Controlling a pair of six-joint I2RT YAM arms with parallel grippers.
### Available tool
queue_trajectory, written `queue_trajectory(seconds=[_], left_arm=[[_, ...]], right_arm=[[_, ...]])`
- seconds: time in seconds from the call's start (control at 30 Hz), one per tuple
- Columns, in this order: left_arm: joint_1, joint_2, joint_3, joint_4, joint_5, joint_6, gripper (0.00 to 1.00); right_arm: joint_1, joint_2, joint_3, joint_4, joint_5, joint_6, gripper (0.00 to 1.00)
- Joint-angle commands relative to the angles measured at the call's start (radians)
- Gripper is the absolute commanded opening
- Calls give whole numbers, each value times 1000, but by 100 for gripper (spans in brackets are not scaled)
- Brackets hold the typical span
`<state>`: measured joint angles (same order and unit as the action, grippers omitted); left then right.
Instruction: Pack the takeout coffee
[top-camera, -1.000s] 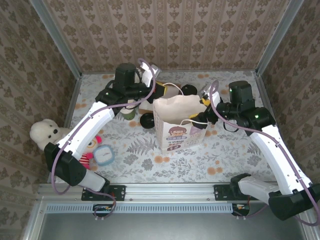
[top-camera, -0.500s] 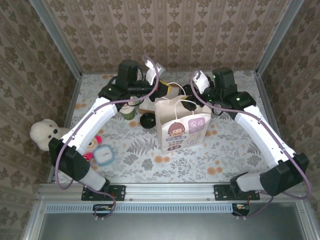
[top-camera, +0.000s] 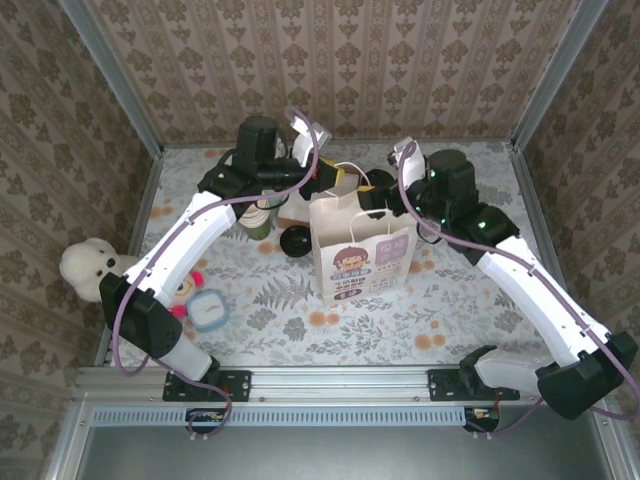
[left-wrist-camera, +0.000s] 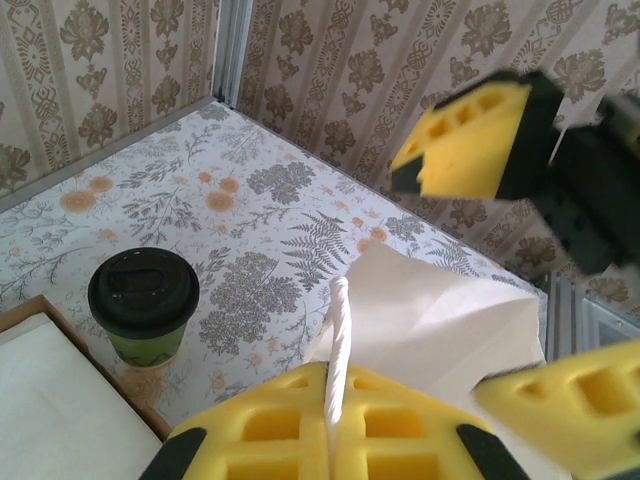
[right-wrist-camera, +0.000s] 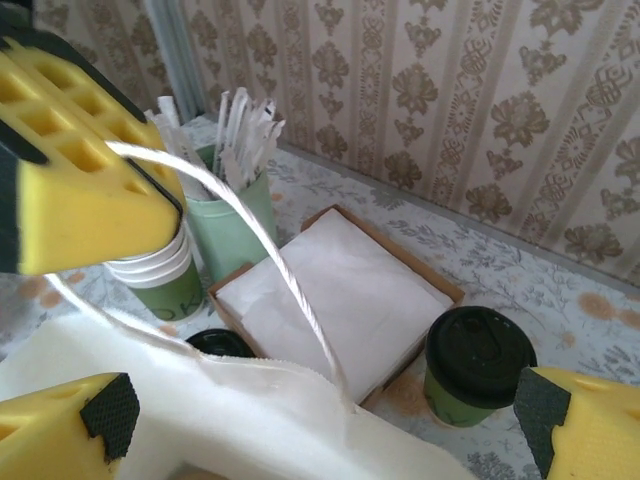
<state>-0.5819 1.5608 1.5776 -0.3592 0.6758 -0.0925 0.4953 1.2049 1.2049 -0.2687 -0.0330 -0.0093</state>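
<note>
I have my left gripper (left-wrist-camera: 335, 432) clamped on the white paper bag's (top-camera: 362, 250) twisted cord handle (left-wrist-camera: 340, 330). My right gripper (right-wrist-camera: 320, 425) stands wide apart, with the olive-green black-lidded coffee cup (right-wrist-camera: 478, 365) upright on the counter (left-wrist-camera: 200, 200) just ahead of it.

Bright, even light; soft shadows

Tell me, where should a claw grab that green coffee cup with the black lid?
Grip the olive paper wall below the black lid of the takeout coffee, probably from its open side, away from the napkin tray. It stands upright, and the wider lid rim should stop it slipping.
</note>
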Motion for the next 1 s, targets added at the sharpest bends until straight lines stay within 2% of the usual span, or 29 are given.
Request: queue_trajectory(seconds=[0.0,0.13,0.2,0.27,0.33,0.53,0.67,0.77,0.9,0.97], left_arm=[[-4,8,4,18,27,-24,0],[-2,-8,-9,13,29,-7,0],[2,-11,-13,6,31,11,0],[6,-4,3,-17,41,28,0],[7,7,27,-43,59,46,0],[7,15,46,-53,110,88,0],[7,27,66,-58,109,88,0],[7,38,81,-61,109,81,0],[7,48,91,-60,111,76,0],[7,54,104,-65,126,72,0]], right_arm=[[17,29,-63,147,157,67,100],[15,29,-68,158,163,-25,100],[-12,22,-41,85,43,-121,100],[-59,41,37,-84,-148,-251,100],[-97,75,103,-219,-244,-357,100],[-210,234,299,-491,-483,-536,96],[-219,356,434,-635,-612,-612,92],[-217,418,473,-667,-645,-628,89],[-218,459,492,-679,-649,-642,77],[-216,469,505,-692,-653,-644,63]])
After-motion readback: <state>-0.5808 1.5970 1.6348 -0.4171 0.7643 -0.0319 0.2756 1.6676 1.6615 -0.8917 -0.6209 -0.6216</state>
